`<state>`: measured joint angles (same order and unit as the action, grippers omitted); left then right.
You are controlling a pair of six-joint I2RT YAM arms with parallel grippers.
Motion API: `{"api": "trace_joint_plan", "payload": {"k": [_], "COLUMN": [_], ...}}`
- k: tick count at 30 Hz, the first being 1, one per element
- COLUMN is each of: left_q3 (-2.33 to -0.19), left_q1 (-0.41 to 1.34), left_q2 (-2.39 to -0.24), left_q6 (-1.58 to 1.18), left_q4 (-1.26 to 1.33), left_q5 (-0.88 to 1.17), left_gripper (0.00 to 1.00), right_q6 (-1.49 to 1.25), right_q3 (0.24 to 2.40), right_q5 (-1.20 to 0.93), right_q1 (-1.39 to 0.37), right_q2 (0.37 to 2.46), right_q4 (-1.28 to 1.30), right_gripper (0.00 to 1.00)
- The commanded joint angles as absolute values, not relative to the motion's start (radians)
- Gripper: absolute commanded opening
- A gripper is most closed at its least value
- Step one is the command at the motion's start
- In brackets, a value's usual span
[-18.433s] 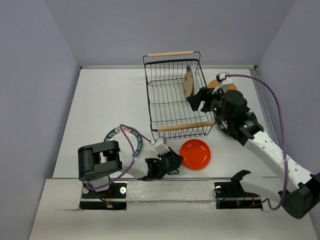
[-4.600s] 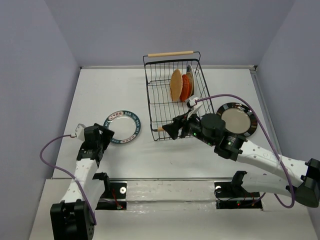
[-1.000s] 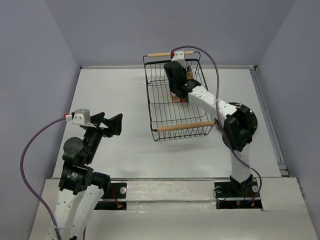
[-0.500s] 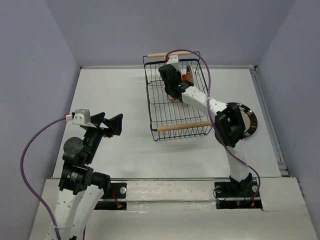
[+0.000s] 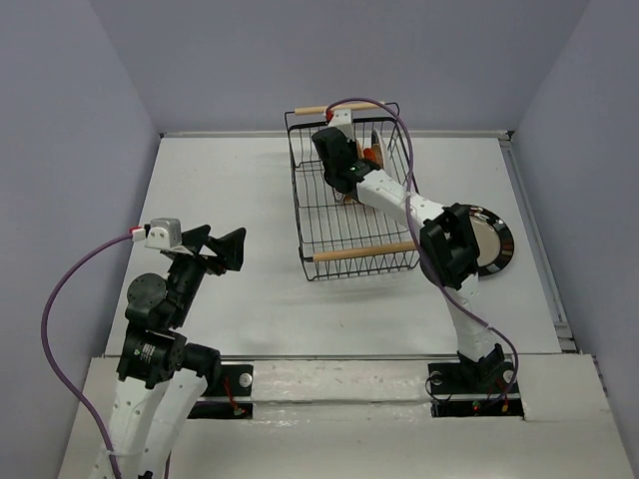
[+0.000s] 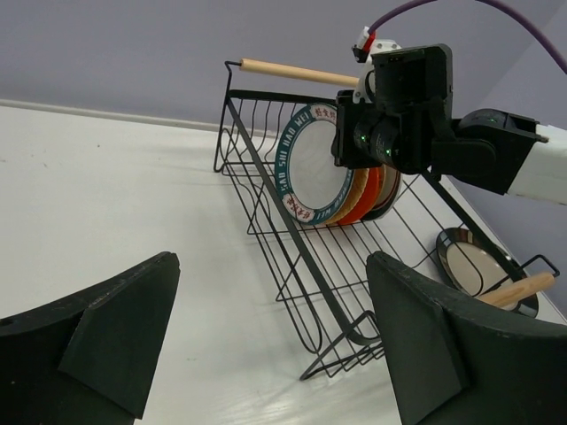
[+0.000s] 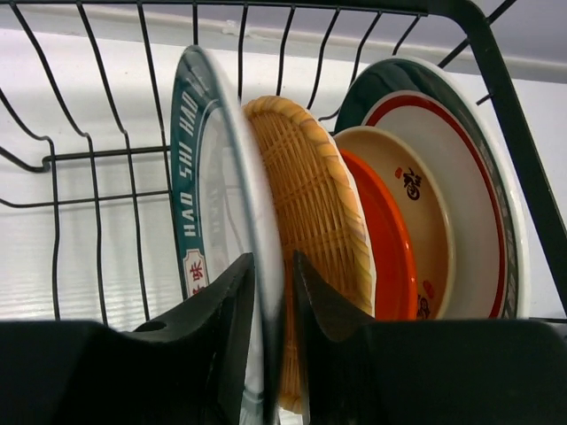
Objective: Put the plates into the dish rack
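Standing in rack (image 5: 364, 251): green-rimmed plate (image 7: 186, 168), lately on bench (image 5: 220, 180), right fingers (image 7: 208, 354) releasing its rim; left fingers (image 6: 111, 328) spread; black-rimmed plate (image 5: 495, 238) outstanding, 3 o'clock of rack.

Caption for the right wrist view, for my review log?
Right gripper is releasing the rim of the green-rimmed plate, upright in the dish rack beside the woven plate.

A white tabletop (image 5: 220, 190) is enclosed on three sides by plain lavender-grey walls (image 5: 329, 60); lighting is even, without harsh shadows.
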<state>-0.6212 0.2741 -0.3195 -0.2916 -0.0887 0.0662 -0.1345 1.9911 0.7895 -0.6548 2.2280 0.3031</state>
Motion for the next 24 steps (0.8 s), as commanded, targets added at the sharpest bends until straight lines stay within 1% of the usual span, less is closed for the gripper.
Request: {"api": "trace_joint_plan", "payload": {"k": [1, 3, 5, 6, 7, 10, 11, 13, 14, 15, 16, 17, 20, 22, 23, 24], "left_q3": [-0.627, -0.627, -0.626, -0.626, -0.627, -0.626, -0.626, -0.626, -0.627, -0.626, -0.627, -0.626, -0.629, -0.627, -0.629, -0.627], "left_q1": [0.278, 0.278, 0.278, 0.279, 0.278, 0.279, 0.279, 0.279, 0.281, 0.285, 0.285, 0.285, 0.29, 0.294, 0.299, 0.304], "left_q2": [-0.33, -0.339, -0.339, -0.341, -0.342, -0.341, -0.341, -0.334, -0.331, -0.325, -0.325, -0.318, -0.302, -0.281, -0.276, -0.269], "left_q6": [-0.27, -0.271, -0.272, -0.272, -0.272, -0.273, -0.275, -0.276, -0.275, -0.272, -0.272, -0.27, -0.27, -0.268, -0.268, -0.268], "left_q4": [-0.061, -0.06, -0.061, -0.06, -0.057, -0.055, -0.055, -0.055, -0.055, -0.055, -0.057, -0.057, -0.066, -0.072, -0.074, -0.077], "left_q5": [0.066, 0.071, 0.074, 0.075, 0.075, 0.08, 0.08, 0.083, 0.083, 0.08, 0.078, 0.078, 0.08, 0.077, 0.075, 0.072], "left_gripper": [0.97, 0.97, 0.97, 0.97, 0.97, 0.97, 0.97, 0.97, 0.97, 0.97, 0.97, 0.97, 0.97, 0.97, 0.98, 0.98], "right_q6": [-0.107, -0.092, -0.092, -0.089, -0.087, -0.101, -0.107, -0.133, -0.144, -0.172, -0.185, -0.201, -0.251, -0.319, -0.346, -0.372], "right_q3": [2.062, 2.066, 2.059, 2.054, 2.043, 1.993, 1.976, 1.935, 1.887, 1.861, 1.835, 1.806, 1.679, 1.544, 1.489, 1.427], "right_q5": [0.801, 0.801, 0.799, 0.798, 0.79, 0.758, 0.747, 0.72, 0.675, 0.61, 0.609, 0.565, 0.551, 0.546, 0.542, 0.538], "right_q1": [-0.652, -0.652, -0.652, -0.652, -0.652, -0.652, -0.652, -0.652, -0.643, -0.643, -0.643, -0.629, -0.598, -0.562, -0.537, -0.475], "right_q2": [2.234, 2.22, 2.185, 2.169, 2.152, 2.062, 2.034, 1.939, 1.907, 1.838, 1.803, 1.769, 1.628, 1.551, 1.469, 1.422], "right_q4": [0.272, 0.273, 0.272, 0.272, 0.273, 0.273, 0.273, 0.272, 0.273, 0.275, 0.276, 0.276, 0.278, 0.275, 0.267, 0.267], "right_gripper": [0.34, 0.36, 0.41, 0.42, 0.46, 0.54, 0.6, 0.63, 0.67, 0.68, 0.69, 0.69, 0.76, 0.76, 0.76, 0.76]}}
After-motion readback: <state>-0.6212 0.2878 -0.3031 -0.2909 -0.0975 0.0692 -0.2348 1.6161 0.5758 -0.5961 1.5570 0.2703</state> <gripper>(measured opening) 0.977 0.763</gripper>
